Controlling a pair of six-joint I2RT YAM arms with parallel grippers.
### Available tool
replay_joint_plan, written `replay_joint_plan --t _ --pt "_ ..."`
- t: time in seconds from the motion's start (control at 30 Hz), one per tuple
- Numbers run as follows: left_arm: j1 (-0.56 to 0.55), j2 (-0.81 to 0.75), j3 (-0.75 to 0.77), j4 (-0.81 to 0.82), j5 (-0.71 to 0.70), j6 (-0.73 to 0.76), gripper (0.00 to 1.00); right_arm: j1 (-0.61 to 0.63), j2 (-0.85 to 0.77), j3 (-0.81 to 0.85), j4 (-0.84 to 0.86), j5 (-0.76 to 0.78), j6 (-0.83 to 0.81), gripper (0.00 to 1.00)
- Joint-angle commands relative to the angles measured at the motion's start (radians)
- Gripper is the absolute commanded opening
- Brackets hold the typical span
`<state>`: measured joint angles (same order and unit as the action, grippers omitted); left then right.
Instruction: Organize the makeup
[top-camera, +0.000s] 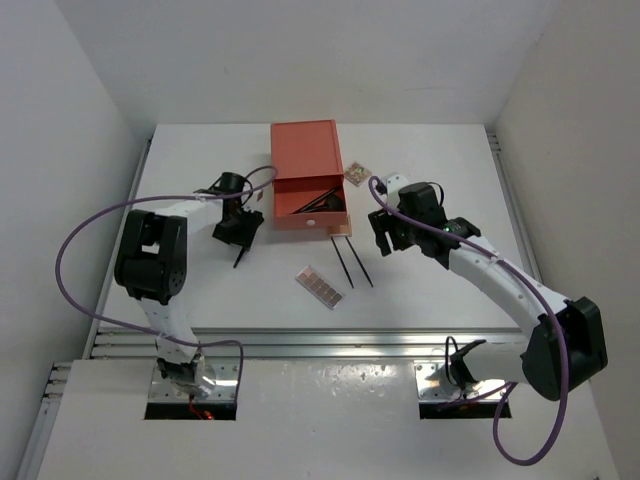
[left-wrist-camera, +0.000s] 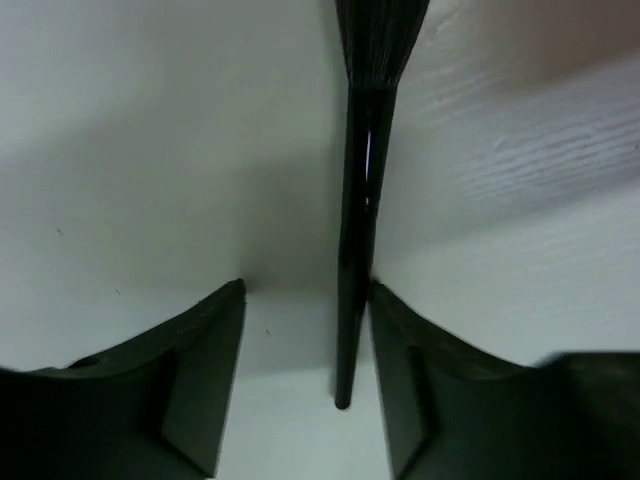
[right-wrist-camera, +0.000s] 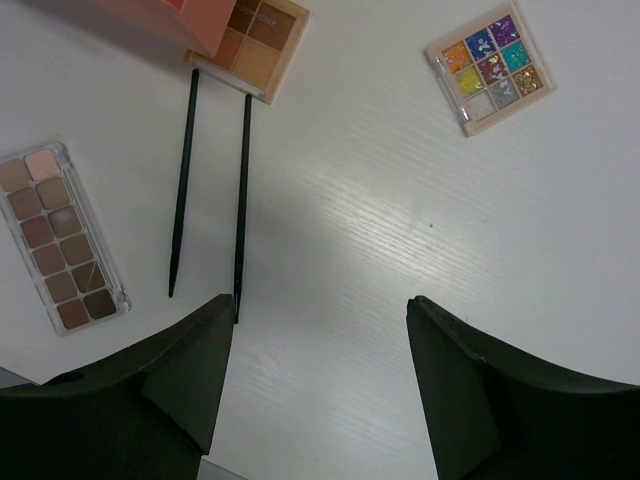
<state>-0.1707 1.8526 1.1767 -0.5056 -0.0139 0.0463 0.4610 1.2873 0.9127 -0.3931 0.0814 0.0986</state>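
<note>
My left jaws stand spread, one on each side of a brush (left-wrist-camera: 356, 240). Its handle lies against the finger (left-wrist-camera: 405, 390) at 3 o'clock, and a gap shows at the 9 o'clock finger. The frame cuts off the bristles at 12 o'clock. The handle runs straight down to its tip at 6, on the desk (top-camera: 200, 300). From the top camera my wrist hides nearly all of it. Only the dark tip pokes out toward 6 or 7 o'clock.

My right jaws are spread wide over bare desk and pinch nothing.

The red box (top-camera: 305, 155) sits at 12 o'clock between my arms with its drawer (top-camera: 290, 222) pulled toward me. Dark things lie inside, too small to make out. A square palette (right-wrist-camera: 255, 45) peeks from under the drawer front, one corner covered. In my right wrist view the box itself is cut off at the upper edge.

Two sticks (right-wrist-camera: 182, 180) lie side by side, apart, just near of that palette. Their long axes run about 11 to 5 o'clock from the top. At 9 o'clock of them in the wrist view lies the long palette (right-wrist-camera: 60, 240), its far corner out of frame. From the top its axis runs about 10 to 4. A glitter palette (right-wrist-camera: 490, 65) sits alone at 1 o'clock, just right of the box.
</note>
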Motion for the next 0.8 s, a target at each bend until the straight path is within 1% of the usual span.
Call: replay_joint_plan --t 0.0,0.03,0.07,0.17,0.2,0.3,0.4,0.47,0.53,0.57,0.63,0.67,0.7,0.73,0.77 --pt "-0.007 0.039 -0.015 0.064 -0.057 0.007 0.55 0.001 -0.028 -0.003 0.007 0.006 0.016 0.7" --pt "-0.007 0.051 -0.015 0.064 -0.057 0.007 0.45 0.001 -0.028 -0.005 0.004 0.008 0.015 0.7" --pt "-0.007 0.051 -0.025 0.064 -0.041 -0.002 0.31 0.001 -0.032 -0.003 0.003 0.02 0.013 0.7" --pt "-0.007 0.042 -0.034 0.064 -0.032 -0.002 0.1 0.002 -0.025 -0.005 0.005 0.034 0.016 0.7" --pt "-0.007 0.042 -0.034 0.064 -0.032 -0.002 0.0 0.001 -0.022 -0.003 0.007 0.037 0.019 0.7" --pt "0.003 -0.004 -0.02 0.053 -0.066 0.009 0.0 0.001 0.009 0.017 -0.003 0.023 0.026 0.7" --pt "0.013 -0.064 0.049 0.033 -0.133 0.027 0.0 -0.001 0.064 0.034 -0.02 -0.02 0.065 0.68" --pt "0.013 -0.098 0.136 0.024 -0.162 0.047 0.0 -0.001 0.084 0.028 -0.01 -0.064 0.099 0.66" --pt "0.013 -0.147 0.202 0.024 -0.162 0.067 0.0 0.001 0.119 0.009 0.019 -0.075 0.147 0.65" --pt "0.013 -0.162 0.268 0.024 -0.149 0.067 0.0 0.001 0.125 -0.001 0.036 -0.098 0.186 0.64" --pt "-0.035 -0.185 0.334 0.015 -0.126 0.093 0.0 0.007 0.161 -0.033 0.101 -0.115 0.213 0.62" --pt "-0.056 -0.185 0.409 0.006 -0.115 0.105 0.0 0.008 0.177 -0.041 0.117 -0.114 0.246 0.6" --pt "-0.125 -0.175 0.51 -0.051 -0.082 0.137 0.0 0.013 0.213 -0.05 0.17 -0.111 0.292 0.58" --pt "-0.125 -0.174 0.511 -0.066 -0.081 0.138 0.0 0.013 0.243 -0.051 0.171 -0.109 0.293 0.58" --pt "-0.151 -0.162 0.527 -0.077 -0.069 0.164 0.0 0.016 0.256 -0.046 0.186 -0.108 0.302 0.57"
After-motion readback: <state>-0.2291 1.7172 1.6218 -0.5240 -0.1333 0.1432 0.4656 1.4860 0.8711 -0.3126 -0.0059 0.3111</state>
